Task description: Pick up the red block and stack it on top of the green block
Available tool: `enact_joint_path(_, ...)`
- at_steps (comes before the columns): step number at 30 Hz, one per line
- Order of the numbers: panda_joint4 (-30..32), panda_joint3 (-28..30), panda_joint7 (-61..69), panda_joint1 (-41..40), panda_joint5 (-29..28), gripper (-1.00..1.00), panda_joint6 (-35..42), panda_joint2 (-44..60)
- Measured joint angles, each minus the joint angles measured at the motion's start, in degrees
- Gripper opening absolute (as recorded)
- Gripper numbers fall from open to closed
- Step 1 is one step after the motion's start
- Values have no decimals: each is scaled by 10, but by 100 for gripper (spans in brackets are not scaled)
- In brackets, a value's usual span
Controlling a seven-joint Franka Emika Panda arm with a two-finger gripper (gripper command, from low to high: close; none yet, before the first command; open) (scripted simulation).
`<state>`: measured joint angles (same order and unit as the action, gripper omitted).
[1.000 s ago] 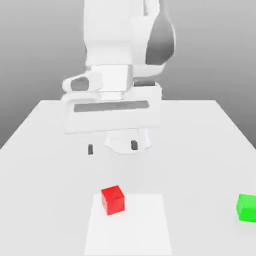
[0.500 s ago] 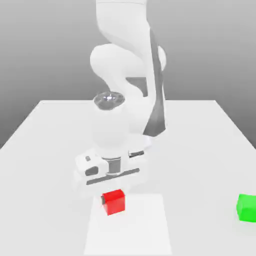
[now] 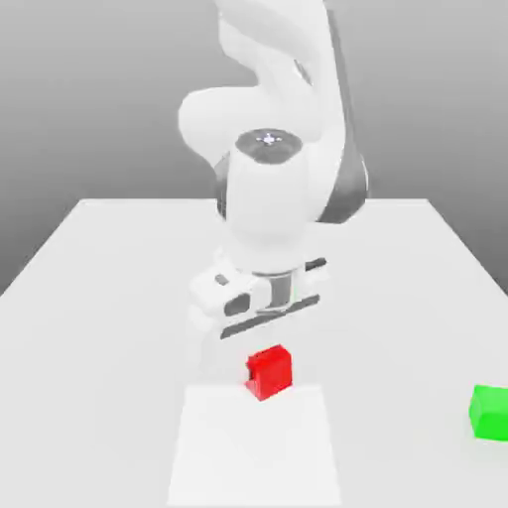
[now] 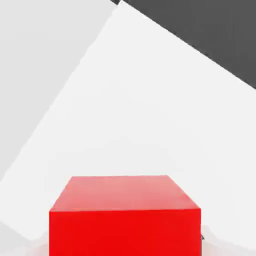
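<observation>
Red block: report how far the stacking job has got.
Done: the arm has come down to the red block, which sits higher and further toward the exterior view's right than a second ago, so it looks picked up. In hand: carrying it; the hand view has it close in front of the camera. Left: the green block stands apart at the exterior view's right edge with nothing on it, so transport and stacking remain.

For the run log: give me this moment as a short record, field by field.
red block: directly under the hand, at the far edge of the lighter square patch, seen close up in the hand view
green block: on the table near the exterior view's right edge, well apart from the red block
hand: low over the red block
table: white, with a lighter square patch at the near side
stack: not yet made
</observation>
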<state>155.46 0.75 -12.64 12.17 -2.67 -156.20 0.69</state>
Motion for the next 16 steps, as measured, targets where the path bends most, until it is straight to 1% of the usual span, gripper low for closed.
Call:
enact_joint_path(4, -71, -53, 36, 88, -4, -100, 39, 33)
enact_joint_path(8, -142, -110, 74, 154, -5, -100, 77, 68)
enact_joint_path(10, -160, -120, 75, 169, -16, -100, 64, 100)
enact_joint_path(13, -168, -109, 58, 184, -42, -100, 13, 161)
enact_joint_path(14, -169, -106, 55, 187, -47, 100, 3, 172)
enact_joint_path(16, -169, -106, 55, 187, -47, 100, 3, 172)
